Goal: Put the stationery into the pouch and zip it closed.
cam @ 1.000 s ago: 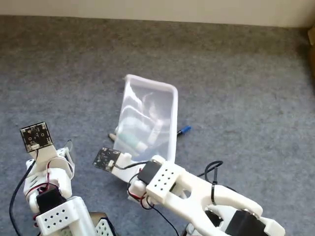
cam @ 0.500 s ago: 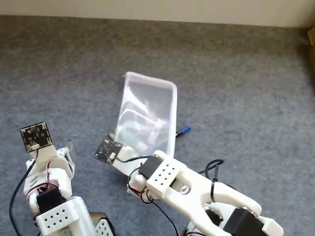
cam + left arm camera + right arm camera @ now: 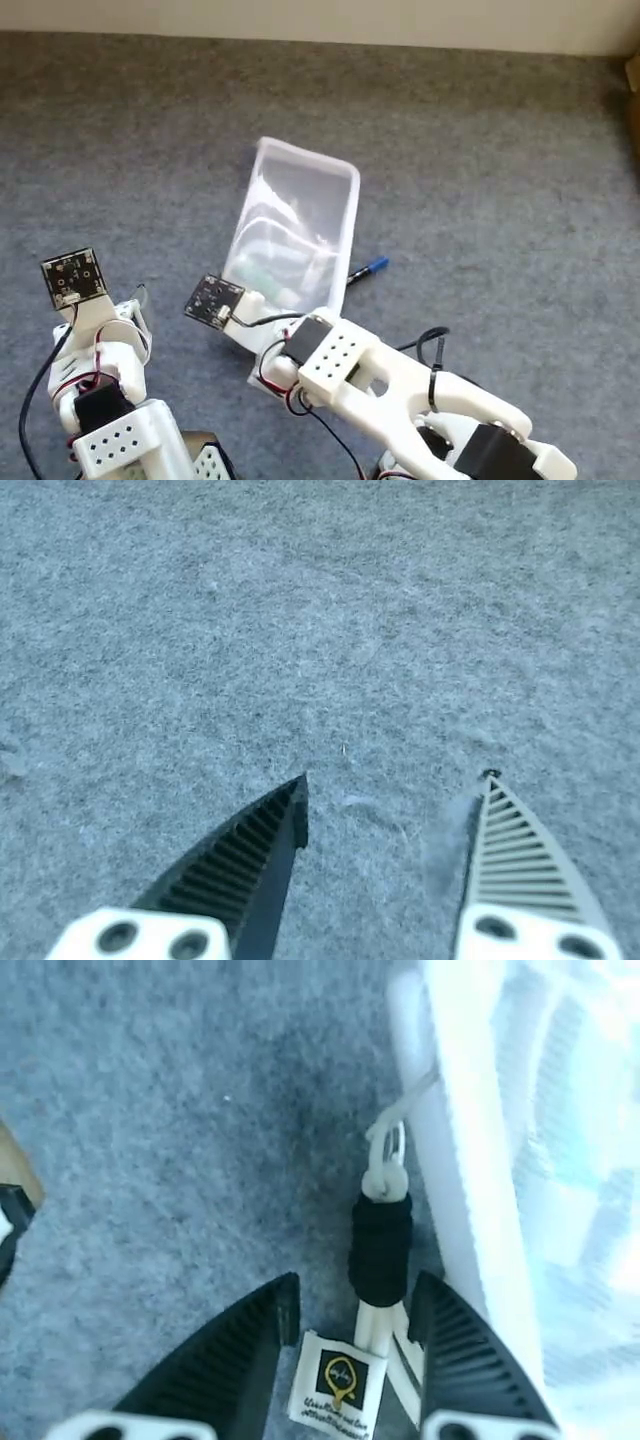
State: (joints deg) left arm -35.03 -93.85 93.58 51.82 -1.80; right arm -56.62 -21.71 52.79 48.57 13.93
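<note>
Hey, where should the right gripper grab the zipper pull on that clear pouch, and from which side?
Probably the black wrapped section of the pull cord, next to the ring on the pouch zipper. It is the thickest part and lies flat on the carpet beside the pouch edge, so come from the tag end; the open right gripper straddles it there.

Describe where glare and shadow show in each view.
High view: bright reflections streak the clear pouch. Right wrist view: the pouch glares almost white beside the zip pull; carpet next to it lies in shadow. Left wrist view: even light, faint shadow beside the paler of the fingers.
</note>
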